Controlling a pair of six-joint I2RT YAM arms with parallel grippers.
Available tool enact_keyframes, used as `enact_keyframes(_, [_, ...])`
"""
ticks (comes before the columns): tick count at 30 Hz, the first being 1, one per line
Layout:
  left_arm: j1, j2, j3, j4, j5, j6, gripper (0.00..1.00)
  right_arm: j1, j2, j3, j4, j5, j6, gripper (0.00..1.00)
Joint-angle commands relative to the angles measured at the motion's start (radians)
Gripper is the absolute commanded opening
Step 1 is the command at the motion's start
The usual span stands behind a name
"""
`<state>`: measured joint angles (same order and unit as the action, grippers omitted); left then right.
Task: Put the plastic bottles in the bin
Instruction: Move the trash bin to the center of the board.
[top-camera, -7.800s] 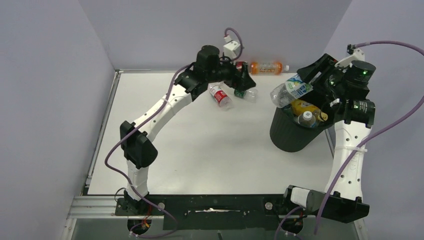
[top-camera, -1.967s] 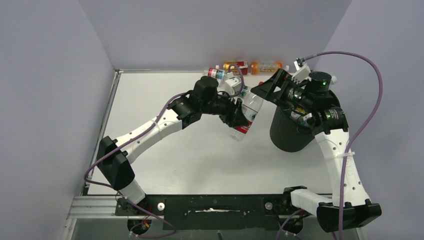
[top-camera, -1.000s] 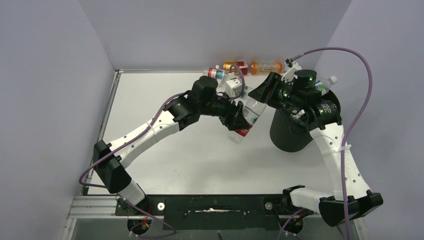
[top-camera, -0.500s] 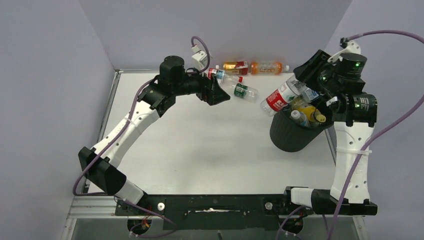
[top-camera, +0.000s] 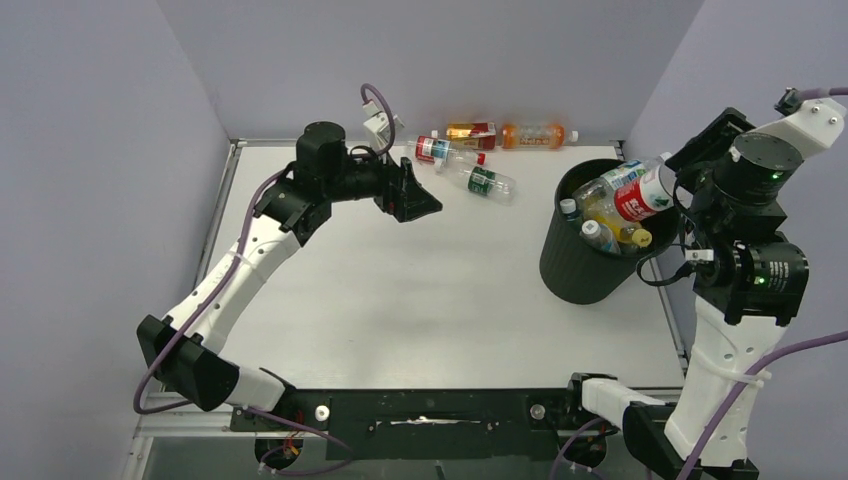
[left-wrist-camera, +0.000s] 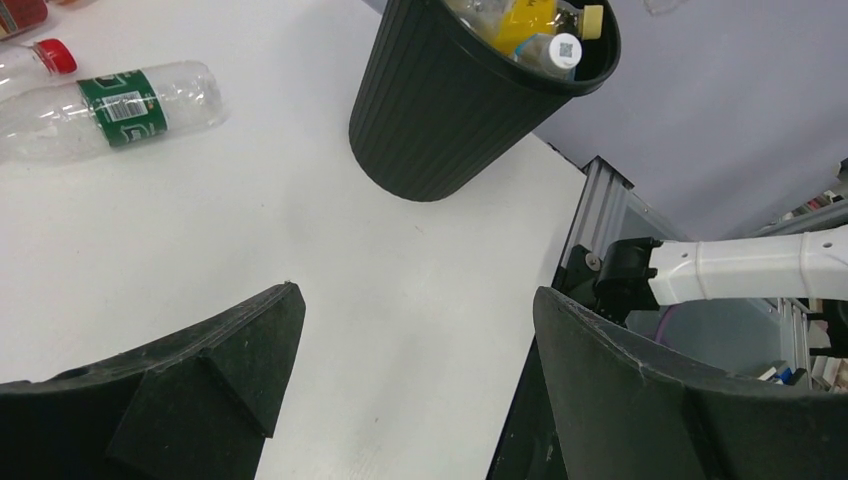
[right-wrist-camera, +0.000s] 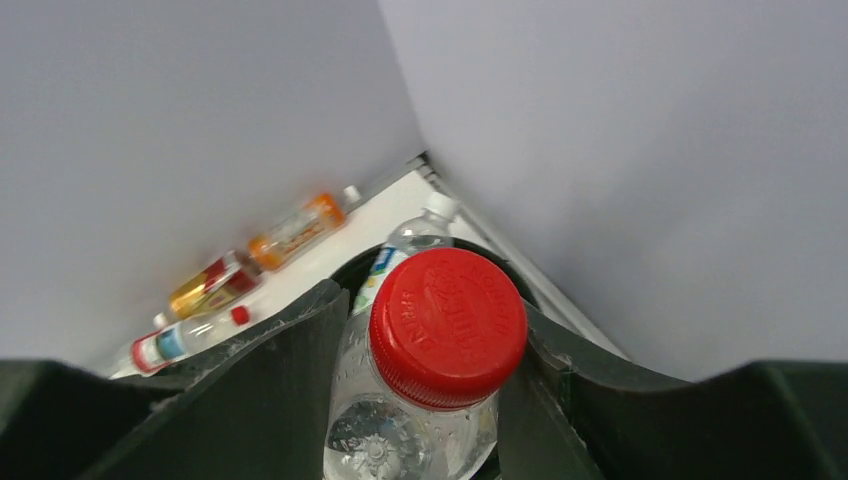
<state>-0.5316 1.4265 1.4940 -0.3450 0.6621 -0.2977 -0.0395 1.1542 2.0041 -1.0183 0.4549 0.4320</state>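
So the bin (top-camera: 590, 272) holds several bottles (top-camera: 606, 214), the right gripper (right-wrist-camera: 432, 318) clamps a red-capped bottle (top-camera: 640, 197) right over it, the left gripper (left-wrist-camera: 415, 296) gapes empty, and four more bottles (top-camera: 483, 181) lie off to the bin's left.

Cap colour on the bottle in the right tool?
Red. The bottle cap shows best in the right wrist view.
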Motion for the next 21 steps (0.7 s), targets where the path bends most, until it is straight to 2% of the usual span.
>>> enact_keyframes(1, [0.022, -0.053, -0.021, 0.016, 0.068, 0.029, 0.86, -0.003, -0.015, -0.043, 0.051, 0.263, -0.062, 0.44])
enact_keyframes(8, [0.024, -0.089, -0.058, 0.049, 0.082, -0.001, 0.86, -0.005, 0.006, -0.103, 0.187, 0.469, -0.173, 0.44])
enact_keyframes(12, [0.024, -0.102, -0.063, 0.049, 0.079, -0.004, 0.86, -0.027, 0.032, -0.156, 0.304, 0.506, -0.238, 0.45])
enact_keyframes(16, [0.024, -0.112, -0.066, 0.046, 0.076, -0.005, 0.86, -0.105, 0.067, -0.194, 0.371, 0.434, -0.234, 0.44])
enact_keyframes(21, [0.024, -0.112, -0.069, 0.046, 0.072, -0.004, 0.86, -0.236, 0.093, -0.300, 0.428, 0.258, -0.161, 0.42])
